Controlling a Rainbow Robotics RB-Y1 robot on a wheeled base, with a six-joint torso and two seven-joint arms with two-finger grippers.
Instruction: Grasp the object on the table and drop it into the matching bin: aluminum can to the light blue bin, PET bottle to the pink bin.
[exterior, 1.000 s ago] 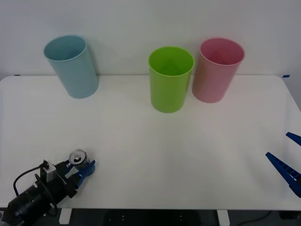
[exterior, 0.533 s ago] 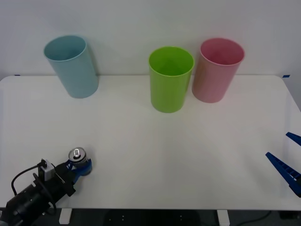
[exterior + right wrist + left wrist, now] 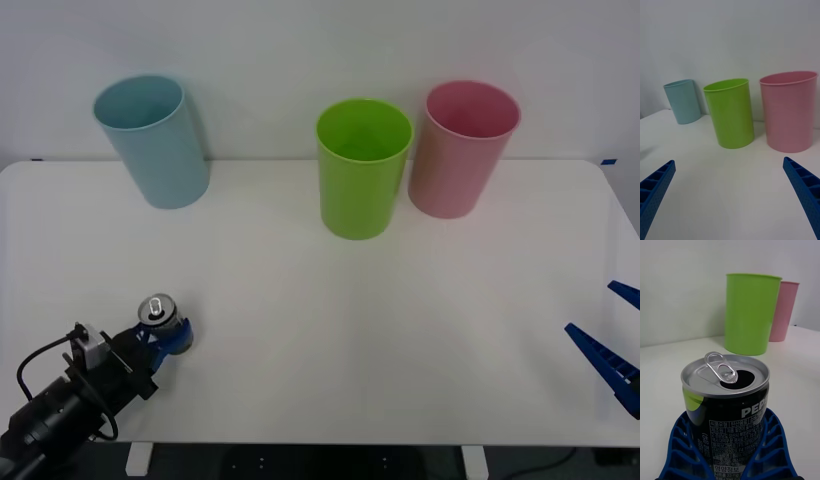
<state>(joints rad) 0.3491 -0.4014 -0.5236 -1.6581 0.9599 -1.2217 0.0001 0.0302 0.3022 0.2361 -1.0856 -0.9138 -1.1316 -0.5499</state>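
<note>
Lime green bin (image 3: 363, 167) upright before white wall (image 3: 300, 50)

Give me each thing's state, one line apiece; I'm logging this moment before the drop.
Can: upright, tab opened, held between blue fingers near the table's front left.
Left gripper: shut on the can.
Right gripper: open, idle at the table's right edge.
Light blue bin: upright, far left.
Green bin: upright, middle.
Pink bin: upright, close beside the green bin.
</note>
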